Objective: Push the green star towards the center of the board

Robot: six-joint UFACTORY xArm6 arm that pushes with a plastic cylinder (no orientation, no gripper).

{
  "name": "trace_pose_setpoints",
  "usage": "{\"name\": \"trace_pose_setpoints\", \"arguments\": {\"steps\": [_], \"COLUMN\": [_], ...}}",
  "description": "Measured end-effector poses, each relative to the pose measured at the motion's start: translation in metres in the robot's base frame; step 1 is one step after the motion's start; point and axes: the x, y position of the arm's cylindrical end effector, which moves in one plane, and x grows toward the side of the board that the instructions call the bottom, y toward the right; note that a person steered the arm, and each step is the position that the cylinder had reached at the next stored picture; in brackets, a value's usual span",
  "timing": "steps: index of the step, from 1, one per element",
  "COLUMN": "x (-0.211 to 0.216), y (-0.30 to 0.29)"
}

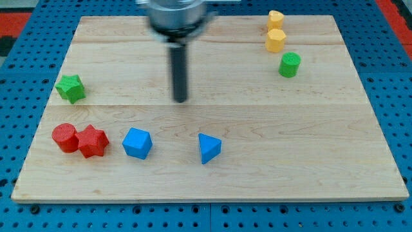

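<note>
The green star [71, 88] lies near the board's left edge, at mid height. My tip [181, 100] touches the wooden board [270, 122] left of its middle, well to the right of the green star and apart from every block. The rod rises straight up to the arm's blurred body at the view's top.
A red cylinder [64, 137] and a red star [93, 141] touch at the lower left. A blue block [137, 142] and a blue triangular block [208, 148] lie along the bottom. Two yellow blocks [275, 30] and a green cylinder [290, 64] sit at the upper right.
</note>
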Motion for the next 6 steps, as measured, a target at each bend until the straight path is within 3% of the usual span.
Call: {"name": "trace_pose_setpoints", "arguments": {"steps": [1,3,4,5,6], "x": [0.018,0.011,-0.005,-0.023,-0.035], "y": [-0.089,-0.198,-0.185,-0.113,-0.126]}}
